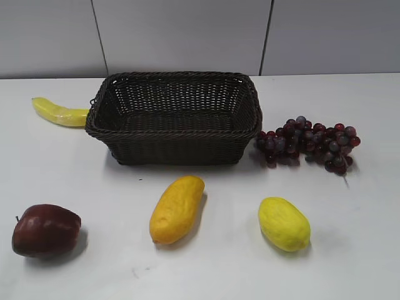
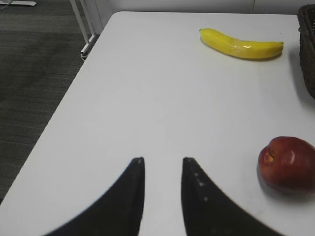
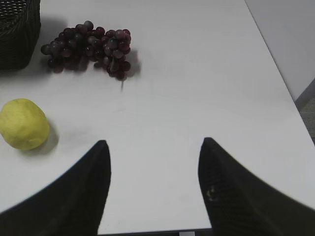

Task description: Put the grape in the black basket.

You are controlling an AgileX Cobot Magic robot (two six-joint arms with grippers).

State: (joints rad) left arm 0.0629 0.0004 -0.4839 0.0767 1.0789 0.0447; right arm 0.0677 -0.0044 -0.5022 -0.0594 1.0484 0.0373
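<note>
So, nothing's been grabbed yet. The grape lies on the white worktop just beside the black basket, at its right end w/ the nearest berries about touching the wicker. The right pincer hangs over bare worktop, jaws wide apart and empty, the bunch well ahead of it and off to its left. The left pincer sits w/ jaws only narrowly apart, nothing between them, near the apple.

IMO the right arm's the one for this: come down over the thick middle of the bunch, not the thin stem, close gently, lift clear of the rim, then go left & drop inside.
</note>
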